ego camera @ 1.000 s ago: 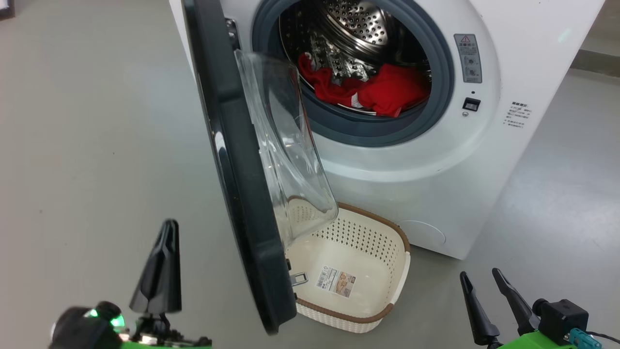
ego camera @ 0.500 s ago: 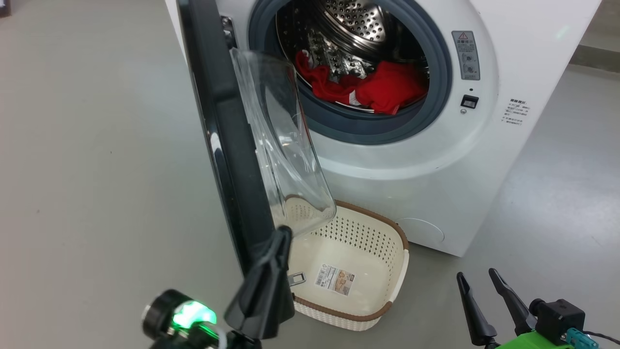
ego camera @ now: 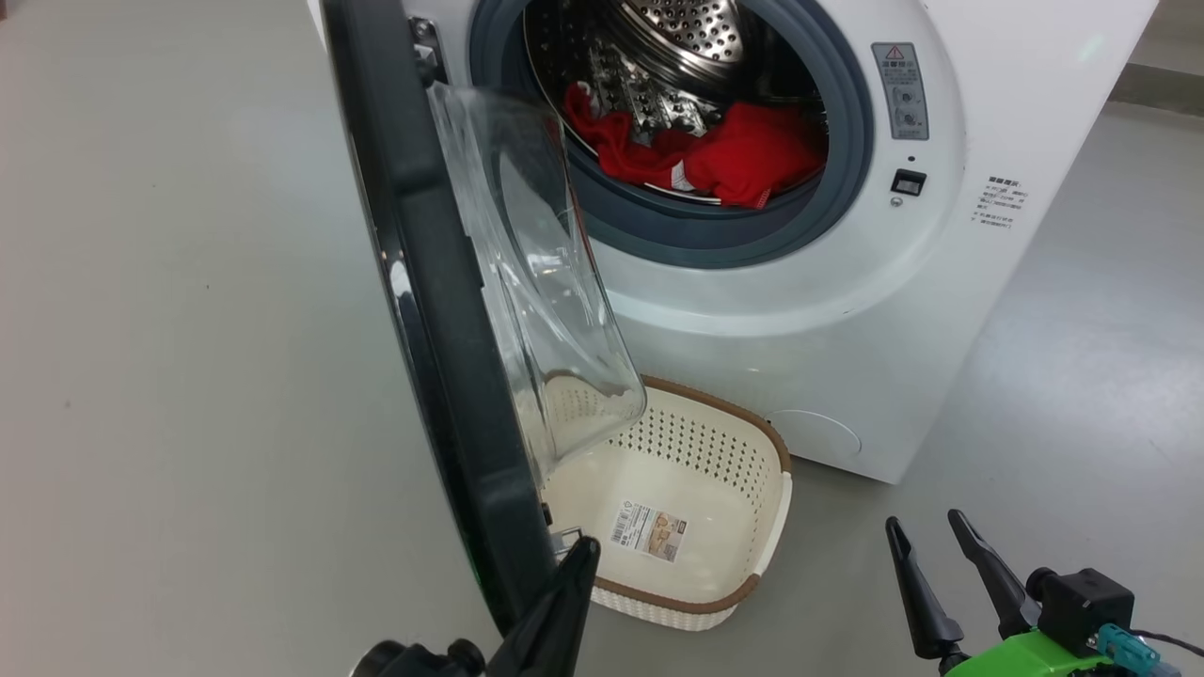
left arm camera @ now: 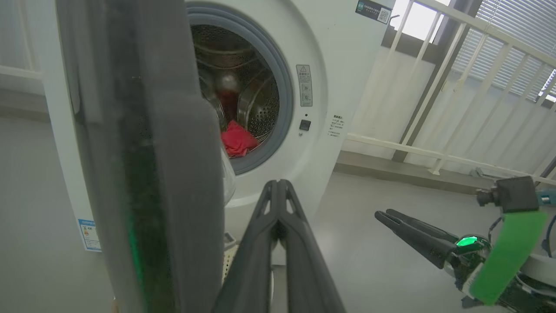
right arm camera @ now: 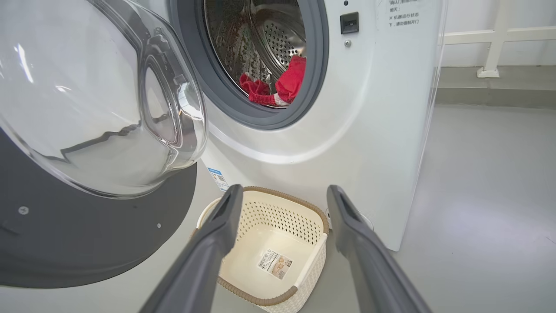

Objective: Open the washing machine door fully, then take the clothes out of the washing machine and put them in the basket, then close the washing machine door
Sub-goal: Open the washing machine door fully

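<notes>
The washing machine door (ego camera: 442, 320) stands half open over the basket (ego camera: 715, 406). The left tool (left arm camera: 278, 184), closed tight and empty, is just beside its lower inner edge; I would push slowly outward (keeping off the glass). The right tool (ego camera: 922, 519) is spread, empty. The clothes (ego camera: 743, 160) lie in the drum (ego camera: 696, 28).

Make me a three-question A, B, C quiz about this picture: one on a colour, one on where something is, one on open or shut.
1. What colour is the rim of the basket? A brown. B blue. C green.
2. Where are the clothes? A in the basket. B inside the washing machine. C on the floor.
3. How is the right gripper? A open. B shut on the clothes. C shut on the basket.
Answers: 1 A, its rim is brown above cream sides. 2 B, the red heap lies in the drum. 3 A, its fingers stand apart, holding nothing.
</notes>
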Controlling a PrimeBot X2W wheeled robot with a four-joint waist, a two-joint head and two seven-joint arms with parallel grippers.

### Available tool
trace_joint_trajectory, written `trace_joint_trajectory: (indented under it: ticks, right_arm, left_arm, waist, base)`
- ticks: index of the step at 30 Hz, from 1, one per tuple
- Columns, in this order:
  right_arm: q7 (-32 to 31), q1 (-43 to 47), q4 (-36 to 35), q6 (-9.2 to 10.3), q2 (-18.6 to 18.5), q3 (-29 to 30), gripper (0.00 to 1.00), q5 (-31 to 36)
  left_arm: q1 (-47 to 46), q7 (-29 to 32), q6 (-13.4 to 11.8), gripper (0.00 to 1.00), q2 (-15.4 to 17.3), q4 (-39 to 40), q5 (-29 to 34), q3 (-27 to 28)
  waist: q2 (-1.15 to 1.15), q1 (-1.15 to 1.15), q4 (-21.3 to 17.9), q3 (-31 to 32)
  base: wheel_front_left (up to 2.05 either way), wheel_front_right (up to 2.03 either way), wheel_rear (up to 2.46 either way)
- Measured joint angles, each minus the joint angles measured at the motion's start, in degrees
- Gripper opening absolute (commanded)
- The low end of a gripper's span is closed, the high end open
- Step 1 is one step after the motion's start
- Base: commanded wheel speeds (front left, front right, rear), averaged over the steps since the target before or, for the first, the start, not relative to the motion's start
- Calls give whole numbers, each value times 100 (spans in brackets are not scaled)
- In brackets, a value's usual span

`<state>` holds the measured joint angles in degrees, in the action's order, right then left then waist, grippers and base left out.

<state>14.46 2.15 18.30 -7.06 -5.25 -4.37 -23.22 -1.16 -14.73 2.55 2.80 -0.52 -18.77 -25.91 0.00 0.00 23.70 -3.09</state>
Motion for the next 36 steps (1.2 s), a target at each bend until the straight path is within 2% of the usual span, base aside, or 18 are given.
trace_joint_trajectory:
  ticks: [8,19,29,36]
  right_arm:
    - [0,-40,0,0,-1,-3,100,-5]
    - [0,-37,-18,0,0,-1,100,-9]
    - [0,-35,-23,0,7,-5,100,-9]
    - [0,-35,-27,0,4,-13,100,-9]
  left_arm:
    - [-24,0,-29,0,0,-708,-182,63]
    - [-48,1,-51,0,-48,-832,-298,399]
    - [-21,1,-159,0,-42,-828,-168,1333]
    - [7,1,-158,0,-55,-828,44,2284]
  waist:
    - [0,0,-23,29]
    - [0,0,37,47]
    - [0,0,108,49]
    - [0,0,112,-8]
  base:
    - [0,0,0]
    - [0,0,0]
    - [0,0,0]
    - [0,0,0]
